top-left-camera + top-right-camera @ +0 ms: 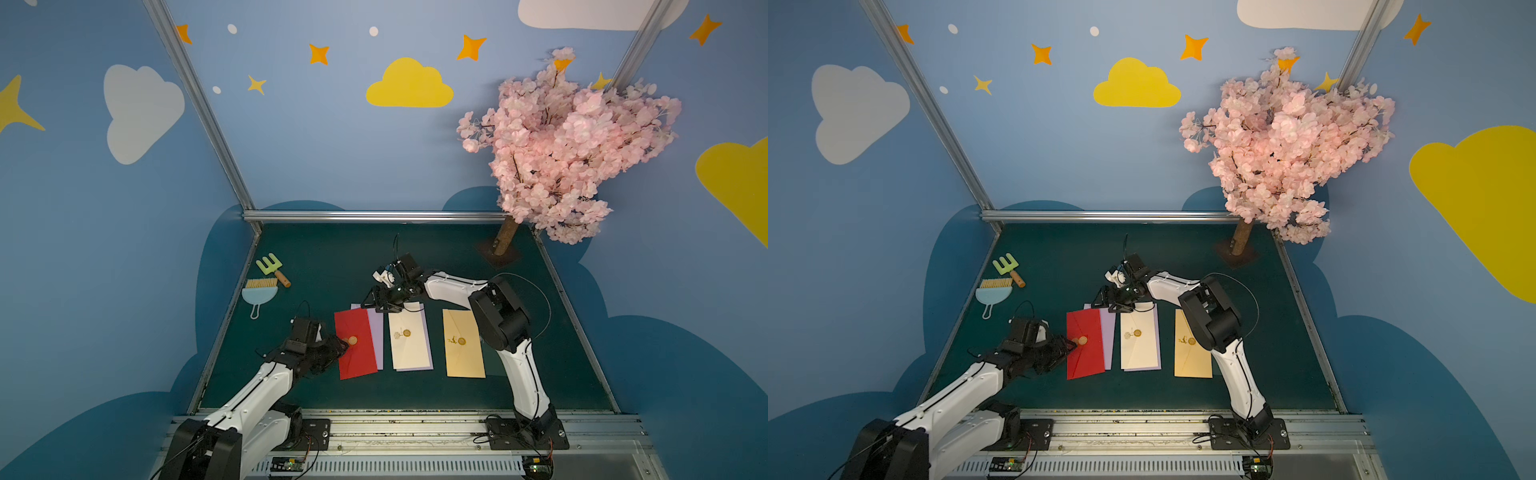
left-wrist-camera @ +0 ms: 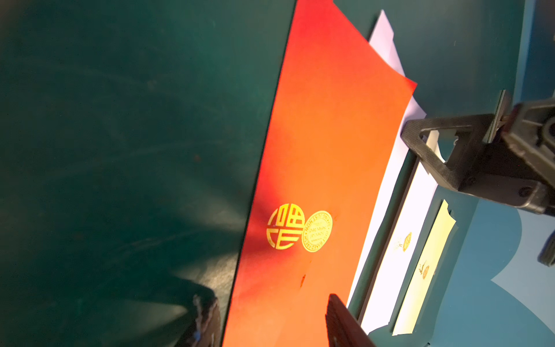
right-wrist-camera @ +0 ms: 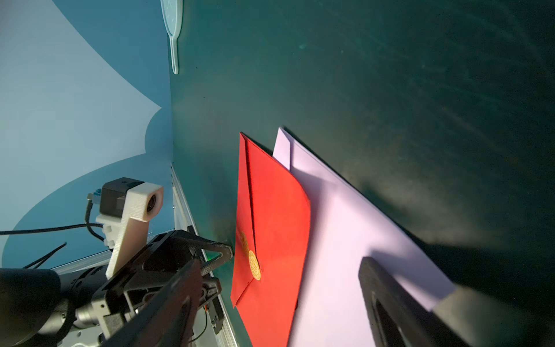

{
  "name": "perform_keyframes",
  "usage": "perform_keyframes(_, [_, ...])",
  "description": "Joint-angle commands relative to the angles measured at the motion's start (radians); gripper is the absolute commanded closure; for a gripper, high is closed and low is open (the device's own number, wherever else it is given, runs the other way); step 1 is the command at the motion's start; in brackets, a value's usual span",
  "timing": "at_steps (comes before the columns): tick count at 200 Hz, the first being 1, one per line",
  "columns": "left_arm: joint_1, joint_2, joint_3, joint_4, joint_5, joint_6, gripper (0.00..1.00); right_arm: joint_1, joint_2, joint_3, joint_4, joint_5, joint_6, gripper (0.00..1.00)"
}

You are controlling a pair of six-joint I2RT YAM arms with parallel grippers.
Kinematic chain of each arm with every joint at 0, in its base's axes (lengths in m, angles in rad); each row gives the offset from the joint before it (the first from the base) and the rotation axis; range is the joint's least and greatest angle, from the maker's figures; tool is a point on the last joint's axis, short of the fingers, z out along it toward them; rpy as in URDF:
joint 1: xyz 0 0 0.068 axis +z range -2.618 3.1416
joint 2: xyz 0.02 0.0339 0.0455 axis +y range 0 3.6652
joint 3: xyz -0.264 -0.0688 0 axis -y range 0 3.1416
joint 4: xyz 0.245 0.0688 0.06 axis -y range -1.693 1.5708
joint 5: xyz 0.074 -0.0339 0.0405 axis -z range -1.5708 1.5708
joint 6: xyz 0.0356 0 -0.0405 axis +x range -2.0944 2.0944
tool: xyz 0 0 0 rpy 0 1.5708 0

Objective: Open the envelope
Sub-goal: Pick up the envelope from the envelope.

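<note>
Left jaws: partly apart, with nothing clamped between them. In the left wrist view one finger [image 2: 341,323] shows over red paper and the other [image 2: 205,315] over bare mat.
Left gripper [image 1: 341,344]: low at the left long edge of the red envelope, level with the seal, tips pointing toward the table's right edge.
Right jaws: spread wide, gripping nothing. In the right wrist view one dark finger [image 3: 387,300] sits over lavender paper.
Right gripper [image 1: 388,308]: at the far ends of the papers, between the red and the cream envelope. Whether it presses on the paper cannot be told.
Red envelope [image 1: 357,345]: leftmost of a row in the middle of the table, long side running from the near edge toward the far edge. Its flap is down.
Gold seal [image 1: 352,340]: round, at the flap's tip, beside a gold printed emblem [image 2: 284,226].
Lavender sheet [image 1: 376,332]: under the red envelope, showing along its right side and far end.
Cream envelope [image 1: 409,340]: just right of the red one, sealed, lying on another lavender sheet.
Tan envelope [image 1: 463,345]: rightmost of the row and sealed, partly behind the right arm.
Green toy rake [image 1: 269,264]: near the far left corner.
Blue brush [image 1: 258,296]: just nearward of the rake, by the left edge.
Blossom tree [image 1: 569,145]: standing at the far right corner.
Table [image 1: 332,257]: covered by a dark green mat.
</note>
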State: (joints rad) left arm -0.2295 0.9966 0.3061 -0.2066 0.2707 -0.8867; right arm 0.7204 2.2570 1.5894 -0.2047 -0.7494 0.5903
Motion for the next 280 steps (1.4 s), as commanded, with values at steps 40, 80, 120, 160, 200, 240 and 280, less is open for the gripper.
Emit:
perform_keyframes(40, [-0.002, 0.068, -0.018, 0.069, 0.022, -0.024, 0.43, 0.040, 0.050, 0.020, 0.048, -0.044, 0.040, 0.17])
perform_keyframes(80, [-0.002, 0.104, -0.012, 0.075, 0.043, -0.025, 0.44, 0.060, 0.072, 0.006, 0.111, -0.104, 0.095, 0.36])
perform_keyframes(120, [-0.002, 0.093, -0.017, 0.069, 0.036, -0.024, 0.44, 0.065, 0.056, -0.065, 0.236, -0.143, 0.166, 0.58])
perform_keyframes(160, [-0.001, 0.062, -0.029, 0.060, 0.022, -0.028, 0.44, 0.068, 0.042, -0.122, 0.375, -0.196, 0.248, 0.76])
perform_keyframes(200, [-0.002, 0.037, -0.039, 0.050, 0.008, -0.028, 0.43, 0.079, 0.024, -0.140, 0.348, -0.200, 0.214, 0.77])
perform_keyframes(240, [-0.003, 0.049, -0.039, 0.059, 0.012, -0.030, 0.43, 0.096, 0.015, -0.149, 0.316, -0.200, 0.181, 0.95])
perform_keyframes(280, [-0.003, 0.049, -0.039, 0.061, 0.013, -0.030, 0.43, 0.100, 0.000, -0.150, 0.303, -0.194, 0.172, 1.00])
